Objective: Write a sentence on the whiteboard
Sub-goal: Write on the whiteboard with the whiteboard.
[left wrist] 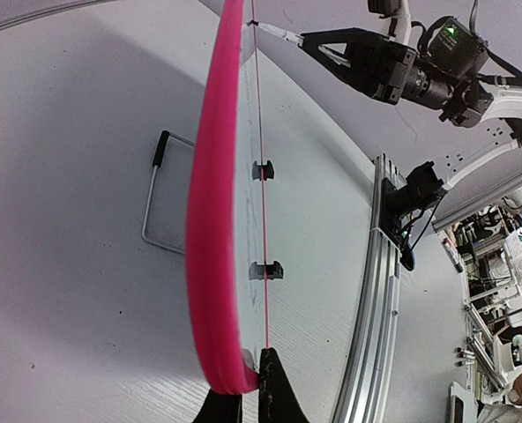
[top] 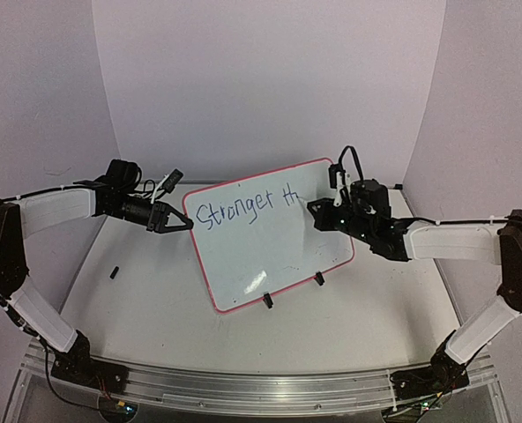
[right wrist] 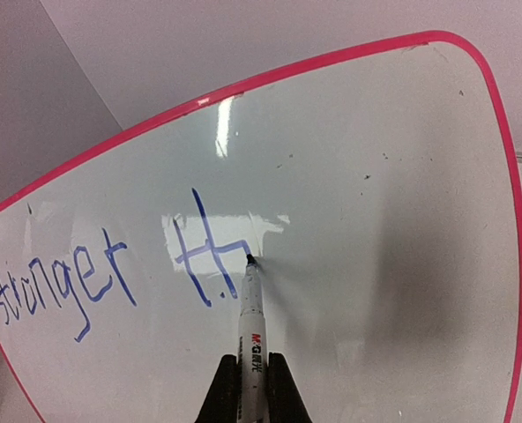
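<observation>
Centrally on the pale bench (top: 155, 317): one large white rectangular whiteboard (top: 274, 251) with rounded corners and a thin red-pink rim, standing on its long edge, leaning back, propped on two small black clip feet (top: 267, 300).

Sentence (top: 234, 213): blue handwritten marker lettering, a single line across the upper part of the board, reading "Stronger th".

Left tool (top: 182, 226): two black fingers closed tight on the board's left rim; the left wrist view shows the pink edge pinched between them.

Right tool (top: 315, 209): closed around the barrel of a white marker pen (right wrist: 250, 304) with a black tip, one of its fingers (right wrist: 224, 392) on each side of the pen. The pen tip touches the board surface at the right stroke of the "h".

Small black cylindrical item (top: 114, 271): lying on the bench left of the board, well apart from it, beneath the left arm.

Thin grey wire bracket (left wrist: 151, 207) with one black end: on the bench at the board's back side.
</observation>
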